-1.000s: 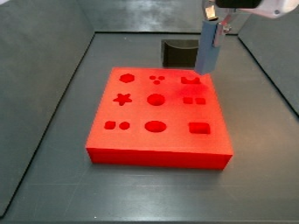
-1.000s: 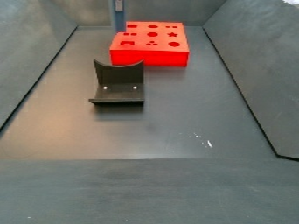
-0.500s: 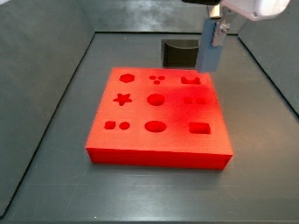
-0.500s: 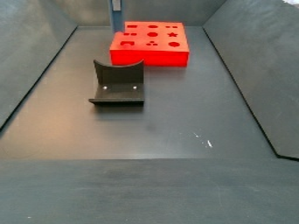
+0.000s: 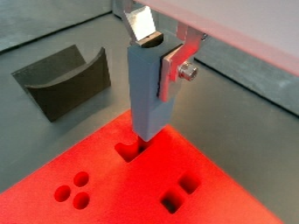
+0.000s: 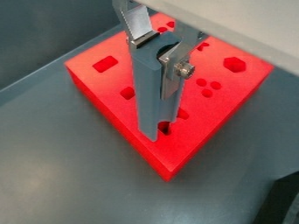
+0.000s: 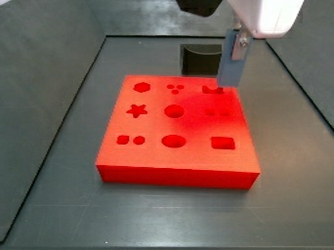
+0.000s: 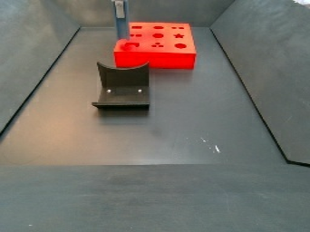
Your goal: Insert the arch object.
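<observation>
Gripper: the gripper (image 5: 156,48) is clamping the top of the tall blue-grey arch piece (image 5: 149,96), holding it upright over the far right part of the red block (image 7: 177,132).
Arch piece: its lower end is still above the block, off to the side of the arch-shaped hole (image 5: 128,150); in a wrist view (image 6: 156,96) the tip is not yet entering.
Block: it is lying flat on the dark worktop (image 8: 182,118), with about 9 other cut-outs, such as the star (image 7: 136,110) and the square (image 7: 224,143), all open.
Fixture: the fixture (image 8: 122,87) is standing well apart from the block.
Step in hand: lowering the piece into its hole.
Doing it well: keeping the piece vertical, matching its outline to the hole edges, pressing straight down slowly, and releasing only once it is seated.
Risk: a slight twist would be jamming an edge on the rim.
</observation>
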Tool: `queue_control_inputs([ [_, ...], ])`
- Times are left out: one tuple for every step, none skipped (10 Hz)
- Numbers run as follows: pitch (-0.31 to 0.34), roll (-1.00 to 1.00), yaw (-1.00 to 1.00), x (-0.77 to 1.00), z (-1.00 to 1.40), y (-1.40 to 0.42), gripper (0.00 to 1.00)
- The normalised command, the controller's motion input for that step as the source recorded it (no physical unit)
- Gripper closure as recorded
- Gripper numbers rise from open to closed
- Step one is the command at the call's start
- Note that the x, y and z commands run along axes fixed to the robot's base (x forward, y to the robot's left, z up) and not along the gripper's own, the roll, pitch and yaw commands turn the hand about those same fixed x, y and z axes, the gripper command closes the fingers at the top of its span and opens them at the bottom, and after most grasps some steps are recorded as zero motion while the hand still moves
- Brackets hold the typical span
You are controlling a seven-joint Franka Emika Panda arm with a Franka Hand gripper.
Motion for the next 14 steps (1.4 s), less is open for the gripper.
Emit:
queue_control_inputs([
  [0.044, 0.0, -0.17, -0.08, -0.07, 0.0, 1.0],
  [0.004, 0.0, -0.11, -0.19, -0.06, 0.04, 1.0],
  [0.0, 0.0, -0.11, -0.23, -0.07, 0.03, 1.0],
  [0.0, 0.0, -0.12, -0.23, -0.04, 0.0, 1.0],
  [0.0, -0.01, -0.09, -0.19, -0.03, 0.0, 1.0],
  [-0.013, -0.03, -0.06, -0.13, -0.03, 0.0, 1.0],
  [-0.007, -0.02, -0.08, -0.06, -0.06, 0.0, 1.0],
  [-0.001, -0.01, -0.11, -0.08, -0.12, 0.0, 1.0],
  [0.0, -0.03, -0.13, -0.03, -0.12, 0.0, 1.0],
  [-0.001, -0.04, -0.14, 0.0, -0.14, 0.0, 1.0],
  [0.0, -0.07, -0.16, 0.0, -0.17, 0.0, 1.0],
  [0.0, -0.08, -0.19, 0.05, -0.21, 0.0, 1.0],
  [0.0, -0.08, -0.19, 0.01, -0.24, 0.02, 1.0],
  [0.0, -0.08, -0.2, 0.0, -0.31, 0.05, 1.0],
])
